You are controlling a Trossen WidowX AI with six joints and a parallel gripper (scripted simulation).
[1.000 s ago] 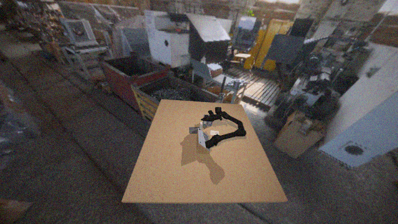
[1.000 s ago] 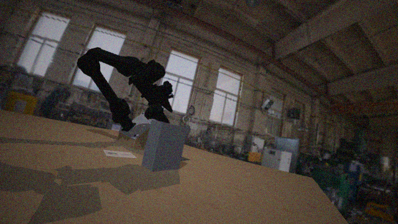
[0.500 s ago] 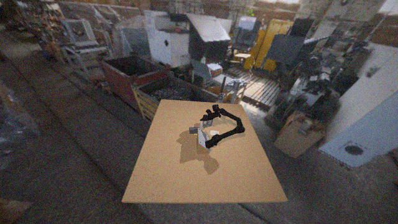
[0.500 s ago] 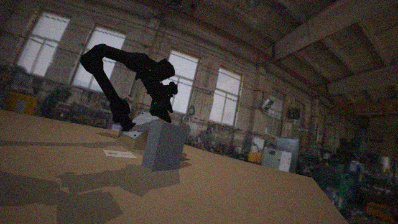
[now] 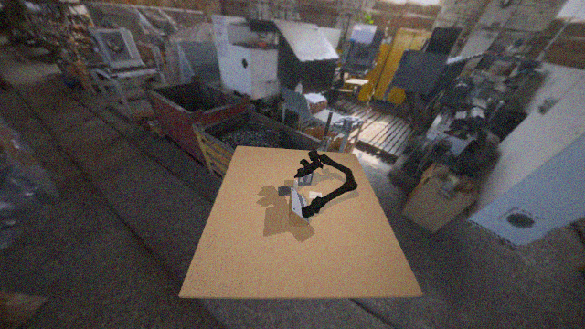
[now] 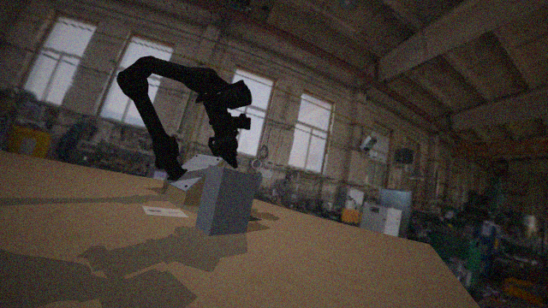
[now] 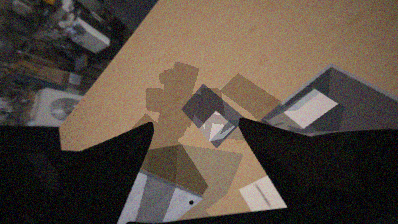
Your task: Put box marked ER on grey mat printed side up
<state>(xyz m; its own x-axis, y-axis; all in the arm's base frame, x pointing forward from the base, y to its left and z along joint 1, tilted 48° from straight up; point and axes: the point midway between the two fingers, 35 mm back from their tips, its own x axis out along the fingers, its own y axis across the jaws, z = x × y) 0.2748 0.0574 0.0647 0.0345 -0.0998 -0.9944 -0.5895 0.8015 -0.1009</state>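
The grey bin (image 5: 305, 179) (image 6: 229, 201) (image 7: 370, 107) stands on the table, at the right in the wrist view. Inside it a pale box top (image 7: 315, 107) shows; the other boxes are hidden or cannot be told apart, and no reach code is readable. The small grey mat (image 5: 284, 191) (image 6: 255, 219) (image 7: 202, 97) lies flat beside the bin, partly in shadow, with a bright patch that looks like light on it. My gripper (image 5: 296, 175) (image 6: 235, 165) (image 7: 197, 124) is open and empty, above the table near the bin. Its right finger covers part of the bin in the wrist view.
A white card (image 5: 315, 195) (image 6: 164, 212) (image 7: 264, 191) with dark print lies on the table between the arm's base and the bin. A pale plate (image 5: 297, 201) (image 7: 160, 200) stands at the arm's base. Arm shadows cross the table (image 5: 297, 265).
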